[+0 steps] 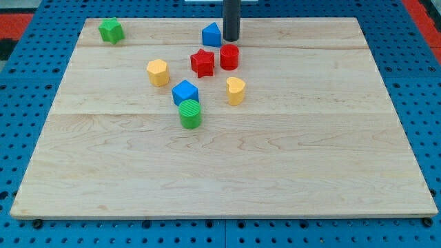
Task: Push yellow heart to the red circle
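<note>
The yellow heart (236, 90) lies near the board's middle, a little below the red circle (229, 57), with a small gap between them. My tip (231, 39) stands near the view's top, just above the red circle and right beside the blue triangular block (211, 34). The tip is well above the yellow heart and does not touch it.
A red star (202, 63) sits left of the red circle. A yellow hexagon (158, 71), a blue cube (185, 92) and a green cylinder (190, 114) lie left of the heart. A green block (110, 30) is at the top left. The wooden board (220, 172) lies on blue pegboard.
</note>
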{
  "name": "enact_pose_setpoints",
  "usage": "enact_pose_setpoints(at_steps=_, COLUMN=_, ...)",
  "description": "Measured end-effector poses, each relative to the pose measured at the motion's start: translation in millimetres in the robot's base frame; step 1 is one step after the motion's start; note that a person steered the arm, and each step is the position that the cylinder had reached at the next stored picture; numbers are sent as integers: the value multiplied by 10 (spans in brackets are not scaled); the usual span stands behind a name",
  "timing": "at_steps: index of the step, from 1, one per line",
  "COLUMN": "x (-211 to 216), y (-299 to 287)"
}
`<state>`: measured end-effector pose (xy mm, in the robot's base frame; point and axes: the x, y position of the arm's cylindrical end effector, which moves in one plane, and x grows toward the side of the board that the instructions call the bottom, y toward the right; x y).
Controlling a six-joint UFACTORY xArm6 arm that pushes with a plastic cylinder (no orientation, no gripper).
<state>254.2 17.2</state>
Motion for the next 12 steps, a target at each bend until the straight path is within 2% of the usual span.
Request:
enact_pose_setpoints(at_steps=2, x=-147, y=-531)
enact_pose_setpoints(at_steps=3, x=-155, y=-528)
enact_pose_setpoints(at_steps=5, x=158, y=114)
enact_pose_setpoints(at_steps=6, x=568, y=766)
enact_pose_setpoints(at_steps=7, x=1291, y=1058)
enact_pose_setpoints(at_steps=8, x=1973, y=1018)
enact_pose_setpoints(at_steps=10, x=1823, y=-31)
enact_pose_setpoints(at_steps=11, x=1286, y=-114)
enact_pose_setpoints(at_steps=12, x=1254, y=250)
